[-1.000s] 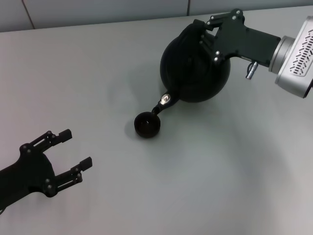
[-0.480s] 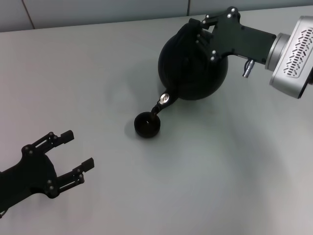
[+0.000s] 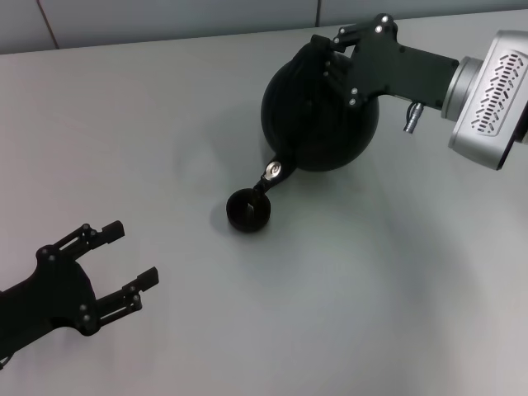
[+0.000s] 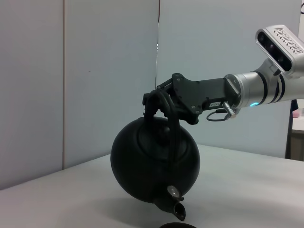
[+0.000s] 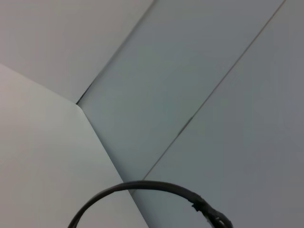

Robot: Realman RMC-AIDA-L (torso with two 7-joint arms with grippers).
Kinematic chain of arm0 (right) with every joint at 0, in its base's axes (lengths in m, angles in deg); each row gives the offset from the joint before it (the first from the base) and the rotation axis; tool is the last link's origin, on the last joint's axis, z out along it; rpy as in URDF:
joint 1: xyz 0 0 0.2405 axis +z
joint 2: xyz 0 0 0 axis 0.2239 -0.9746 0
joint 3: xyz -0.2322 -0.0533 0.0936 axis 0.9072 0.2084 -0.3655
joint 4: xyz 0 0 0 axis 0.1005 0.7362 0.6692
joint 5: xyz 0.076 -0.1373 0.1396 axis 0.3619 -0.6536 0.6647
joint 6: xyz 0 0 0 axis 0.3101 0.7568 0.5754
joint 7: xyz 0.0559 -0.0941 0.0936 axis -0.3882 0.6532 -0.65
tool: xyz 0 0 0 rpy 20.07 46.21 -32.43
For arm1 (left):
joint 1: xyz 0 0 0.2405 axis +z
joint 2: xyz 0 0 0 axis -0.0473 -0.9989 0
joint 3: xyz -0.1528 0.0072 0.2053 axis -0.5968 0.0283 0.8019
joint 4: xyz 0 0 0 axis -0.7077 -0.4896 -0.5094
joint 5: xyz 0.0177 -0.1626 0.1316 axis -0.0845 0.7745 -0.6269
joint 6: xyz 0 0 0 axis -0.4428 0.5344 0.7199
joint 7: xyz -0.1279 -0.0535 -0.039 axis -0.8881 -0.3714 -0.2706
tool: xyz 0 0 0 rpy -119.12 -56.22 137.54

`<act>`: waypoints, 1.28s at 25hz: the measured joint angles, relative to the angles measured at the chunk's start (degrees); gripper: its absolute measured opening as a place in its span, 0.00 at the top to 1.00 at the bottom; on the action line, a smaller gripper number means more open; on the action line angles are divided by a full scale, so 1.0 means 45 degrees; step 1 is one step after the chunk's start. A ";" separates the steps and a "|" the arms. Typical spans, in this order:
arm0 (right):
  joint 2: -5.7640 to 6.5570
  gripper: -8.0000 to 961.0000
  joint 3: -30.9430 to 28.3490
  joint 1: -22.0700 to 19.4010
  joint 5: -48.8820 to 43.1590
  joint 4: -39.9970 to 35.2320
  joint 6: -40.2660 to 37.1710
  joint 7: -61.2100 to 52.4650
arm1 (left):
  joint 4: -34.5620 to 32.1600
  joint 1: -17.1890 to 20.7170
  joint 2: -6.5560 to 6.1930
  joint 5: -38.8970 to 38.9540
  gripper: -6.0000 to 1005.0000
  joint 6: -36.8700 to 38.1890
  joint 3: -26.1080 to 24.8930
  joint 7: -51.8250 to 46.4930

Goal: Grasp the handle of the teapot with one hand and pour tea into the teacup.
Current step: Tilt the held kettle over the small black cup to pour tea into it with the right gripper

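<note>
The round matte black teapot (image 3: 318, 124) hangs in the air, tilted with its spout (image 3: 272, 173) pointing down over the small black teacup (image 3: 248, 209) on the table. My right gripper (image 3: 330, 51) is shut on the arched black handle (image 4: 167, 111) at the pot's top. In the left wrist view the teapot (image 4: 154, 164) tips forward, its spout (image 4: 175, 205) just above the teacup's rim (image 4: 178, 225). My left gripper (image 3: 124, 260) is open and empty at the near left of the table.
The grey table (image 3: 371, 289) ends at a pale wall along the far side (image 3: 165, 16). The teapot's black handle (image 5: 156, 187) crosses the right wrist view.
My right gripper has shifted the teapot slightly left and tilted it a little more; the spout stays over the teacup. The left arm has hardly moved.
</note>
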 joint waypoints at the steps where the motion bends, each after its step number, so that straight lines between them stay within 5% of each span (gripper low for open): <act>1: -0.0001 0.91 0.0031 0.0016 0.0003 -0.0005 0.0026 0.0001 | 0.0000 0.0012 0.0000 0.0000 0.20 0.0004 0.0000 0.0000; 20: -0.0039 0.91 0.0055 0.0150 -0.0002 0.0048 0.0143 0.0266 | 0.0034 0.0054 -0.0001 0.0000 0.20 0.0038 -0.0001 0.0000; 32: -0.0007 0.90 -0.0120 -0.0438 0.0087 -0.0175 0.0184 -0.3810 | 0.0137 0.0018 -0.0022 0.0000 0.20 0.0043 -0.0001 0.0000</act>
